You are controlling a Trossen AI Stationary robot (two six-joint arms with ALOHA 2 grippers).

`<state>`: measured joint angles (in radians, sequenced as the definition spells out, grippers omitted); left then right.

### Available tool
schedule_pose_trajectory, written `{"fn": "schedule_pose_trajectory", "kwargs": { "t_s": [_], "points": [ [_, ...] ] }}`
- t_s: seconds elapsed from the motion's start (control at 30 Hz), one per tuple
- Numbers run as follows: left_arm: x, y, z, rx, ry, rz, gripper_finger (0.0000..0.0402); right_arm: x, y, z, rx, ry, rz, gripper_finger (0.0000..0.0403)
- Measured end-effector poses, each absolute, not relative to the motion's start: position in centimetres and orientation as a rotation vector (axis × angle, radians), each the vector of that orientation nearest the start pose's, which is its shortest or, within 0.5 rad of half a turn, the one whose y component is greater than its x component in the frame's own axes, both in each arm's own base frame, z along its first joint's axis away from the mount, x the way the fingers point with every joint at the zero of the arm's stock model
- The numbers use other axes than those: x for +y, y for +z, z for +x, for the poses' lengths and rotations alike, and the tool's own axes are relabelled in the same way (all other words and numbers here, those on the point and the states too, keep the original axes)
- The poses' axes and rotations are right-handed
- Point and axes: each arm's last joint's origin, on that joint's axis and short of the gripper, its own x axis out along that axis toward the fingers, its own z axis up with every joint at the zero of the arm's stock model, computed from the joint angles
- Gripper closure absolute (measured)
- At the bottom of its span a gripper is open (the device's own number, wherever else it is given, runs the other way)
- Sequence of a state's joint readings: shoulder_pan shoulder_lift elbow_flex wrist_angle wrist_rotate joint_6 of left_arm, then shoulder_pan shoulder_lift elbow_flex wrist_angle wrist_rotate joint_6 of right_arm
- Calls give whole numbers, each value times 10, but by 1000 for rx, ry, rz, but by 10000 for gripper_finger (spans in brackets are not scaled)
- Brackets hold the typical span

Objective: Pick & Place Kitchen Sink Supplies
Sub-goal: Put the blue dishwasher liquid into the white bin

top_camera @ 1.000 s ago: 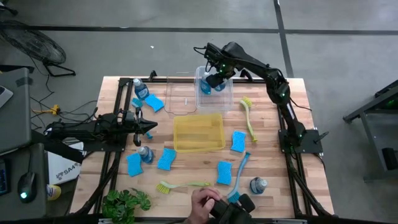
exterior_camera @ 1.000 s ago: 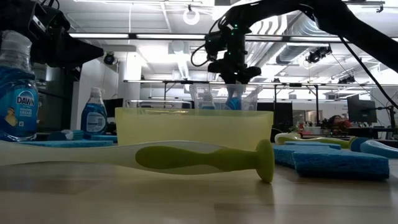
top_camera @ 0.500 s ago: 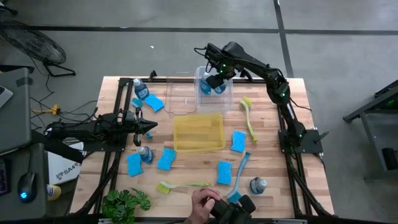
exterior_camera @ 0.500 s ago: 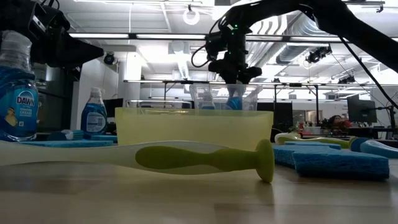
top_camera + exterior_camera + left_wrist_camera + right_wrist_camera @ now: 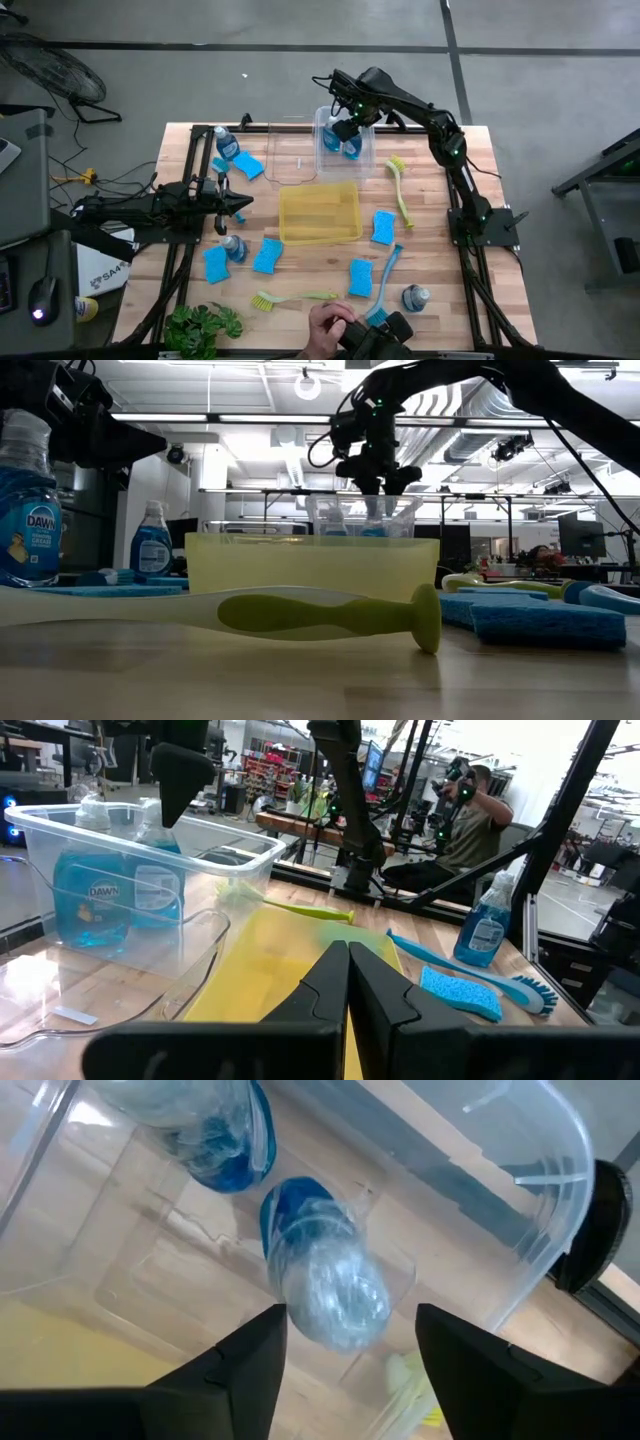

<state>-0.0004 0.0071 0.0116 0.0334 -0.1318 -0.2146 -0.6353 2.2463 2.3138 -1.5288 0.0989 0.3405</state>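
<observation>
**Front edge**
- Plant (image 5: 203,325) at the front-left corner; a person's hand (image 5: 328,325) sits at mid-edge.
- Front bottle (image 5: 413,297) is to the right, upright, out on the table.
- Blue brush (image 5: 386,280) lies just beside it; green brush (image 5: 293,297) lies flat towards the plant.

**Mid table**
- Sponges (image 5: 361,277): we count 4 loose around the yellow bin (image 5: 283,215), 2 on each side.
- Mid bottle (image 5: 232,247) stands between the 2 left sponges.
- 2nd green brush (image 5: 398,185) lies right of the yellow bin.
- L gripper (image 5: 238,205) is clenched on nothing, parked left of the yellow bin with its tips towards it. This arm is idle.

**Far side**
- 5th sponge (image 5: 249,165) and far-left bottle (image 5: 225,143) are near the far-left corner.
- Clear bin (image 5: 368,165) is behind the yellow bin.
- R gripper (image 5: 347,133) hangs over the clear bin. Its fingers (image 5: 240,1370) are spread wide either side of the new bottle (image 5: 325,1285) and do not touch it: released.
- New bottle stands in the clear bin just beside the older bottle (image 5: 215,1140).

**Change vs. a sec ago**
- R jaws were narrower, round the new bottle's neck; now they are wide apart.
- In the low view the bottle sits lower in the bin.
- Everything else on the table and the L arm are as before.

**Meaning (our read)**
- This drop is done, which makes 2 bottles binned.
- Still out: 3 bottles, 5 sponges, 4 brushes.
- Next, R needs to lift straight up. Clipping the cap could tip the bottle.
</observation>
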Motion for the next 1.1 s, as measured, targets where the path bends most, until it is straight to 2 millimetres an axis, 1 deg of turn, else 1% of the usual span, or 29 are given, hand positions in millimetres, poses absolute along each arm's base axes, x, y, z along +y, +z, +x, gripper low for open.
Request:
{"fn": "schedule_pose_trajectory", "kwargs": {
  "t_s": [0.2,0.4,0.57,0.7,0.9,1.0,1.1],
  "points": [
    [4,170,97,-51,127,-217,400,-261,293,349,1323,-847,658,183],
    [4,170,97,-52,127,-217,400,-260,308,346,1271,-845,649,182],
    [4,170,97,-52,127,-217,400,-253,328,336,1236,-847,646,182],
    [4,170,97,-52,127,-217,400,-241,345,329,1221,-839,634,182],
    [4,170,97,-52,127,-217,400,-218,369,322,1159,-831,636,183],
    [4,170,97,-52,127,-217,400,-202,375,319,1147,-834,654,182],
    [4,170,97,-52,127,-217,400,-185,375,313,1172,-828,664,183]
  ]
}}
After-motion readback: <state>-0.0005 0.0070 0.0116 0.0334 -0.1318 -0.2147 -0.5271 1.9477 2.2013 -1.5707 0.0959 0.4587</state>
